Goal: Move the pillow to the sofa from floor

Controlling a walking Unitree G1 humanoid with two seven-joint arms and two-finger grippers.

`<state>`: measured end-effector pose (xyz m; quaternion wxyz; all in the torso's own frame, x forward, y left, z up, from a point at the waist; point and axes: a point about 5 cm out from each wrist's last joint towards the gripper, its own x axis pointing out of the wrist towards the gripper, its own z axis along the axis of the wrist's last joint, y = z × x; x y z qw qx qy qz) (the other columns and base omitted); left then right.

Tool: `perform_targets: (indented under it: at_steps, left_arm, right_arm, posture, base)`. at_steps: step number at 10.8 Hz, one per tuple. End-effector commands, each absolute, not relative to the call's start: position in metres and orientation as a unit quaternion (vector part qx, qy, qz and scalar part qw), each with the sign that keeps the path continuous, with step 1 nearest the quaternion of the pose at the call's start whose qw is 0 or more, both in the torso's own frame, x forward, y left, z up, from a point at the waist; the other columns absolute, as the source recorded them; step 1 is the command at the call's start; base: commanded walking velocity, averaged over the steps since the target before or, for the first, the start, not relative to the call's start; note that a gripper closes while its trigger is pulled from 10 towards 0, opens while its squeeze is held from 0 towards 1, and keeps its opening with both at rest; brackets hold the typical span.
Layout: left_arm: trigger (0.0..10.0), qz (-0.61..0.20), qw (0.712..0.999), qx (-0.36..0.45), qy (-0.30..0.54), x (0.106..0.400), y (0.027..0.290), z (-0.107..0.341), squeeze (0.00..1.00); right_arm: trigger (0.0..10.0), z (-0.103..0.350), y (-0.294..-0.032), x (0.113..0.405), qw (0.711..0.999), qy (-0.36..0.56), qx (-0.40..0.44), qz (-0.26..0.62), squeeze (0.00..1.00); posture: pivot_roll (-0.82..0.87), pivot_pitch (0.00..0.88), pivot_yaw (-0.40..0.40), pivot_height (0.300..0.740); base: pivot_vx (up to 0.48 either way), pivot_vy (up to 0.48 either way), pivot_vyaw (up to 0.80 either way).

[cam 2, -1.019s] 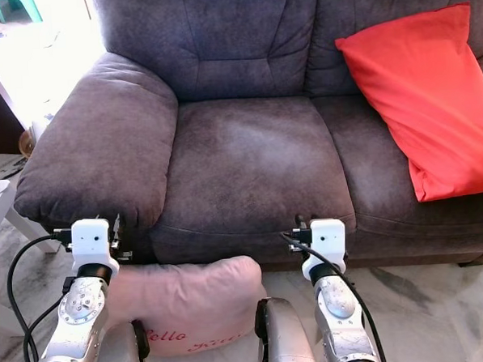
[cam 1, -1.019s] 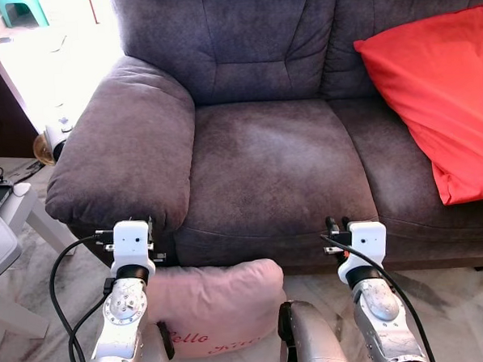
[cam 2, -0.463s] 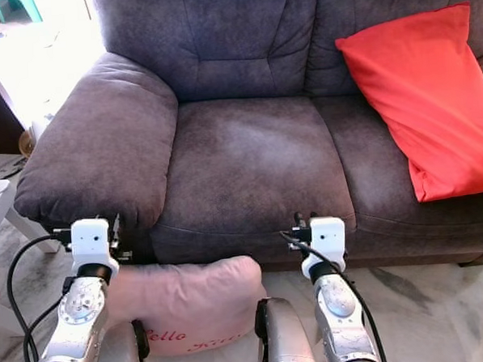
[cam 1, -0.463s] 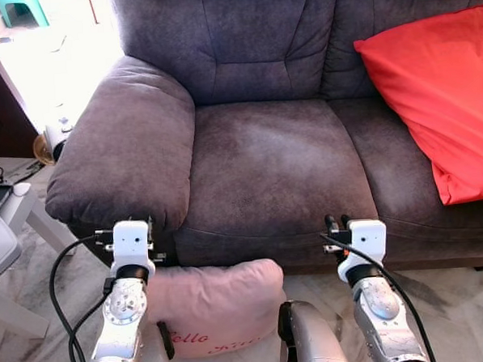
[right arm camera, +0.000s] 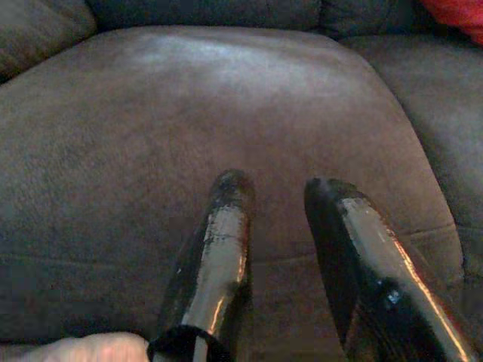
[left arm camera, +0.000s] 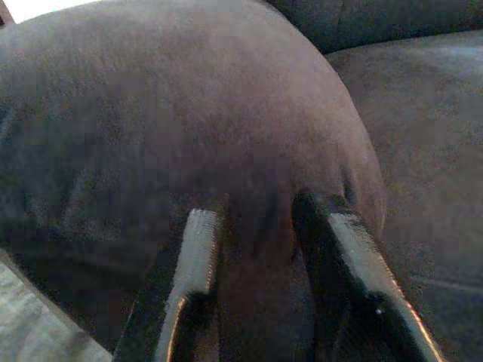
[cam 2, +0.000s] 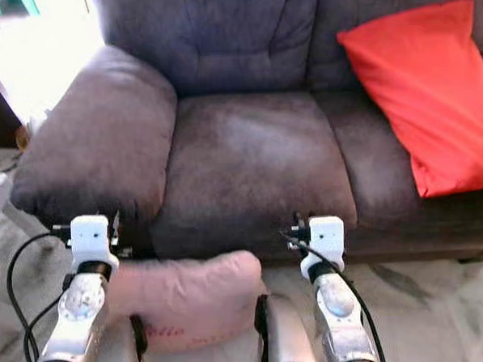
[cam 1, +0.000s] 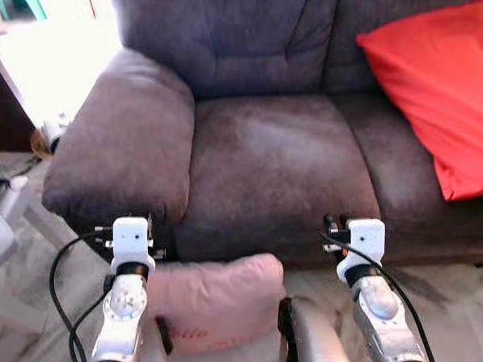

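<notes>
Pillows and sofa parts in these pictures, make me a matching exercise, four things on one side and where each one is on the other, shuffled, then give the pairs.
Things:
1. pink pillow
2. red pillow
3. left gripper
4. right gripper

Places:
A. leaning on the sofa's back, on the robot's right
B. open, pointing at the sofa armrest
C. low between the two arms, in front of the sofa
D. open, over the front of the seat cushion

Pairs: 1-C, 2-A, 3-B, 4-D

My fingers (right arm camera: 219,249) are glossy black plastic; the sofa (cam 1: 264,155) is matt, suede-like grey cloth (softly napped), the pillow (cam 1: 219,300) pale pink fabric, the floor (cam 1: 458,299) polished marble-look stone.
</notes>
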<state>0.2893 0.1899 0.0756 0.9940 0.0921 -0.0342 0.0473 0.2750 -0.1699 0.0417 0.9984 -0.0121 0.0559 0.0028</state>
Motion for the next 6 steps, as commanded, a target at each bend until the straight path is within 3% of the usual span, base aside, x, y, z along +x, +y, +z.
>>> perform_targets:
  at_steps: [1, 6]
  left_arm:
    - [10.0, 0.053, 0.994, 0.092, -0.031, 0.2883, 0.1908, 0.0733, 0.00]
    - [10.0, 0.052, 0.994, 0.092, -0.029, 0.2883, 0.1902, 0.0724, 0.00]
  right_arm:
    - [10.0, 0.0407, -0.1728, 0.2742, 0.998, 0.057, -0.013, -0.002, 0.00]
    - [10.0, 0.0335, -0.1718, 0.2712, 0.996, 0.085, -0.019, 0.006, 0.00]
  posture:
    - [0.01, 0.046, -0.082, 0.505]
    - [0.01, 0.047, -0.082, 0.505]
  base:
    - [0.000, 0.000, 0.00]
    - [0.000, 0.000, 0.00]
